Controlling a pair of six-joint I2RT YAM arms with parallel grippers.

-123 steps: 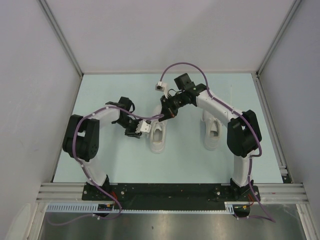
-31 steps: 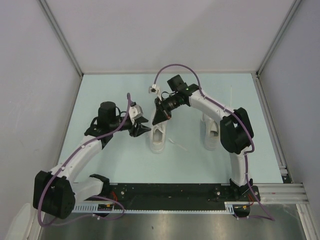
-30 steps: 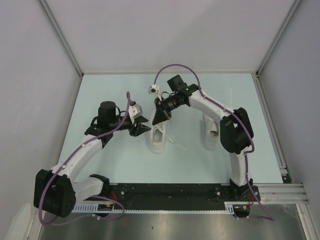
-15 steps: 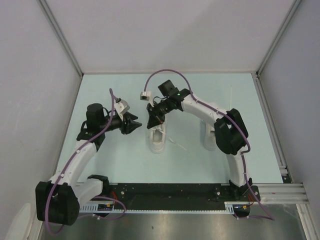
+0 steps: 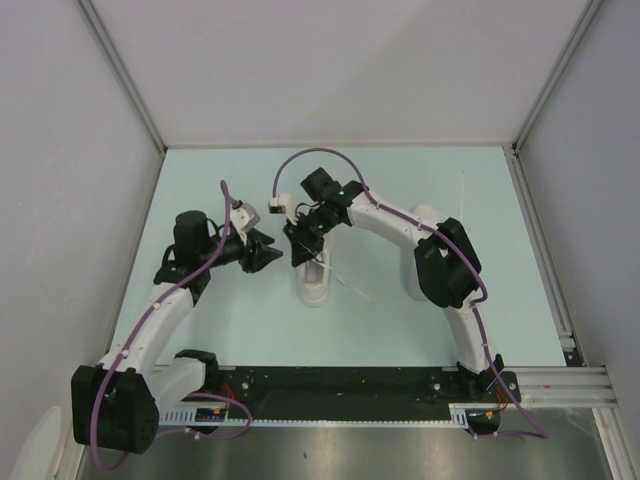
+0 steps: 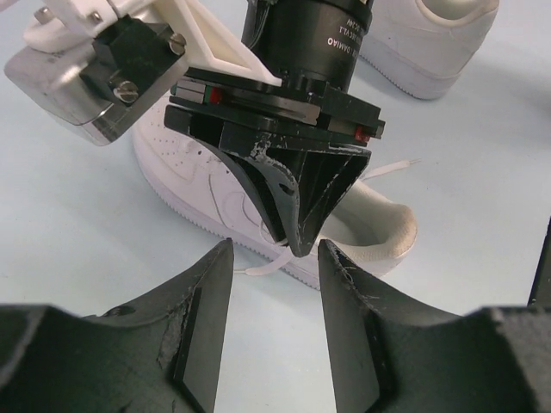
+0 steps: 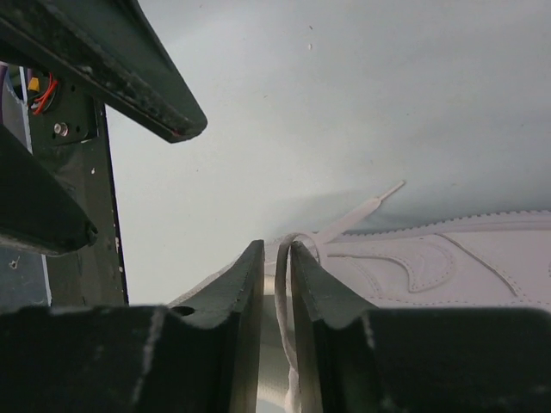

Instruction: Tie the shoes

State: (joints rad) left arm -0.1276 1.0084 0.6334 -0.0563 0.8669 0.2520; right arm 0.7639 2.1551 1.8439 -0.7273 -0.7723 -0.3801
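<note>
Two white sneakers stand on the pale blue table. The left shoe (image 5: 316, 285) is partly under my right gripper (image 5: 298, 254), which is slightly open around a loop of that shoe's thin white lace (image 7: 362, 215) at the shoe's left side. In the right wrist view the gripper (image 7: 277, 258) has the lace between its fingers, with the shoe (image 7: 430, 258) behind. My left gripper (image 5: 273, 253) is open and empty just left of the shoe. In its own view (image 6: 275, 258) it faces the right gripper (image 6: 297, 232) and the shoe (image 6: 207, 181). The right shoe (image 5: 411, 280) is partly hidden by my right arm.
A loose lace end (image 5: 352, 291) lies on the table right of the left shoe. The other shoe shows at the top right of the left wrist view (image 6: 422, 43). Grey walls with metal rails (image 5: 125, 90) enclose the table on three sides.
Both grippers have moved. My right gripper moved from the shoe's far end to its left side. My left gripper rose and stays open.
</note>
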